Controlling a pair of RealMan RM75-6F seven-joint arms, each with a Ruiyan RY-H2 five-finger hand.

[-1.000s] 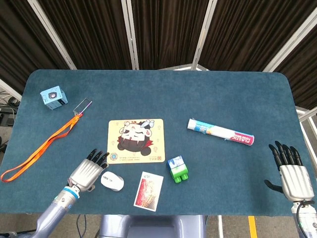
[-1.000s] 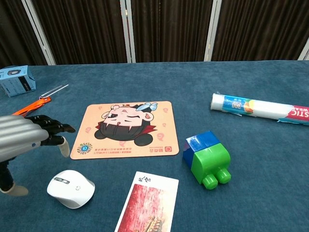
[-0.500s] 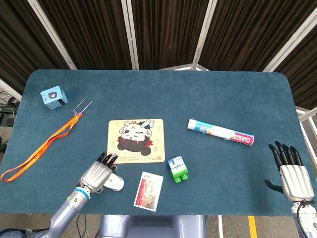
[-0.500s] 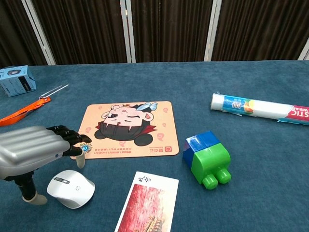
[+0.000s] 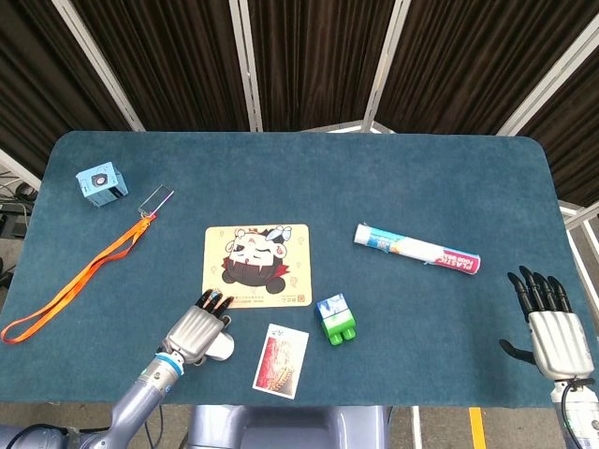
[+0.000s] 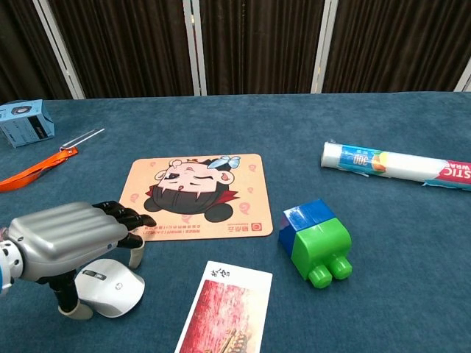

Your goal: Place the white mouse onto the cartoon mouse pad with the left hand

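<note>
Step in hand: the left hand [image 6: 70, 239] is placed over the white mouse [image 6: 110, 288] to take it; I judge that the grasp is not closed yet.
Left fingers: the fingers [image 6: 125, 218] are stretched forward above the mouse, a little apart, and the thumb hangs down at the near side of it. If they touch the mouse, I cannot tell.
White mouse: it lies on the desk [image 5: 421, 168], just beside the near-left corner of the cartoon mouse pad [image 5: 257, 266], half hidden under the hand in the head view.
How to do it well: lower the palm on the back of the mouse, close thumb and fingers on its two sides, lift only a little, carry it forward to the middle of the pad.
Risk: the shell is smooth and round, so it may slip out.
Right hand: the right hand [image 5: 550, 327] rests at the far right edge, fingers straight, holding nothing.
Count: one mouse, one pad, one photo card [image 6: 224, 309], one blue-green toy block [image 6: 315, 241], one plastic wrap roll [image 6: 394, 166], one orange lanyard [image 5: 80, 279], one small blue box [image 5: 100, 182].
</note>
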